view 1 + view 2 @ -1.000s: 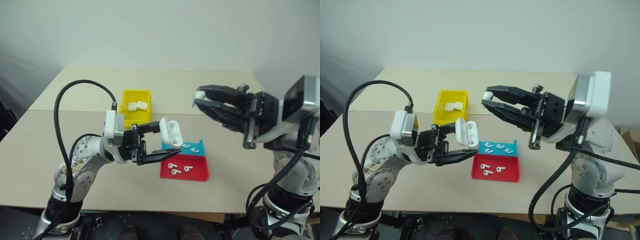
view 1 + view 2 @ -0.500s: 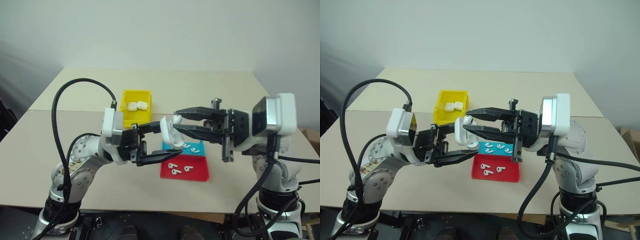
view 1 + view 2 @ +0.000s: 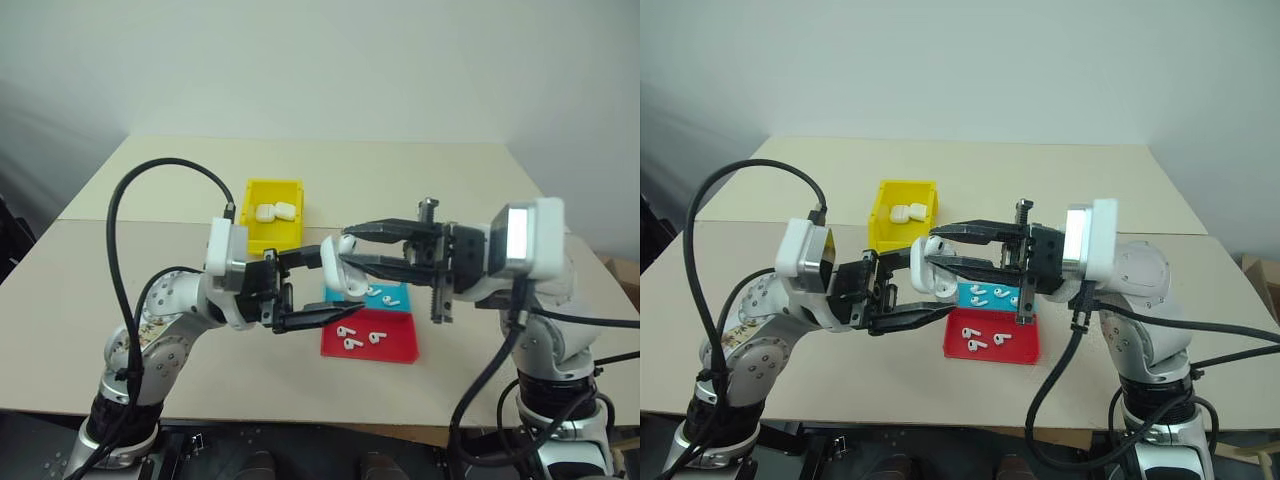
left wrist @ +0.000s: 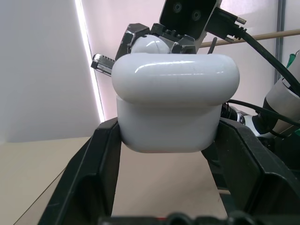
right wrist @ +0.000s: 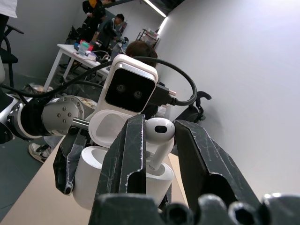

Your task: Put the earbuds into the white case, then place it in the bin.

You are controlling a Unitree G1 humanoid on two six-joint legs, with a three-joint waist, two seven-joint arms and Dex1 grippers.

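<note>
Above the red-and-blue tray (image 3: 370,335), you now see the right gripper (image 3: 343,250) swung in from the right since a second ago, meeting the white case (image 3: 338,270). Its fingers pinch an earbud (image 5: 158,133) at the open case mouth. The left gripper (image 3: 335,285) stays clamped on the case, near the bin (image 3: 270,228).

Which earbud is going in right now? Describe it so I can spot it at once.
Above the beige table, just over the red-and-blue tray, the left gripper holds the white case open. The earbud is pinched in the right gripper at the case's mouth, while the other earbuds lie loose in the tray.
</note>
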